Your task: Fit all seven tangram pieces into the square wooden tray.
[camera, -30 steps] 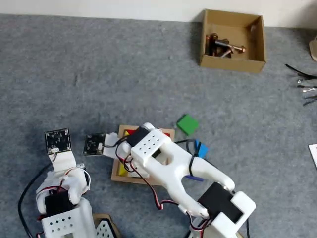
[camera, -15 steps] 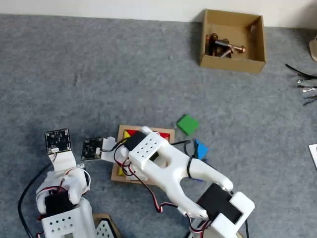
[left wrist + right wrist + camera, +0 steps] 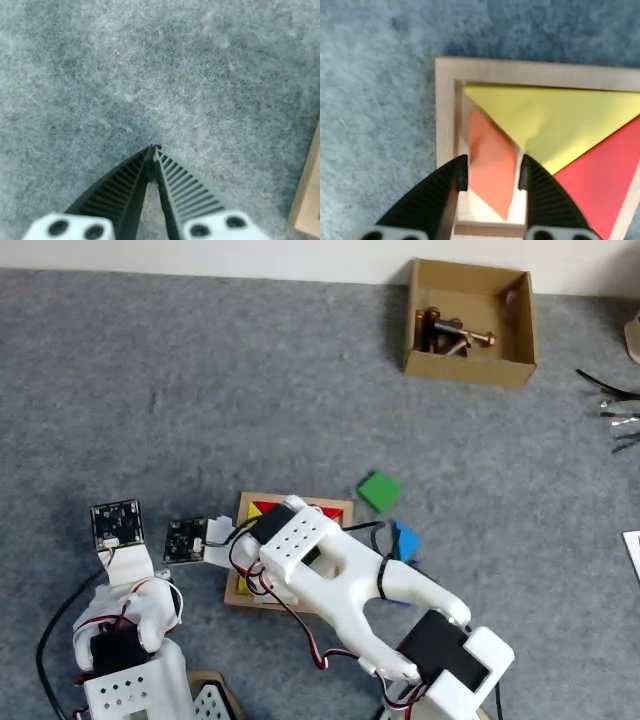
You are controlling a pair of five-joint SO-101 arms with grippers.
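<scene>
The square wooden tray (image 3: 235, 592) lies on the grey carpet, mostly under the right arm. In the right wrist view, a yellow triangle (image 3: 545, 115) and a red triangle (image 3: 600, 172) lie inside the tray (image 3: 445, 110). An orange piece (image 3: 490, 165) sits tilted in the tray's corner, and my right gripper (image 3: 491, 174) is open around it, one finger on each side. A green square (image 3: 379, 490) and a blue piece (image 3: 405, 539) lie on the carpet just beyond the tray. My left gripper (image 3: 153, 150) is shut and empty over bare carpet.
An open cardboard box (image 3: 470, 358) holding metal parts stands at the far right. Cables (image 3: 610, 405) lie at the right edge. The left arm's base (image 3: 125, 650) is at the near left. A wooden edge (image 3: 307, 200) shows beside the left gripper.
The right arm has shifted slightly left and nearer over the tray with the orange piece. The left arm has not moved.
</scene>
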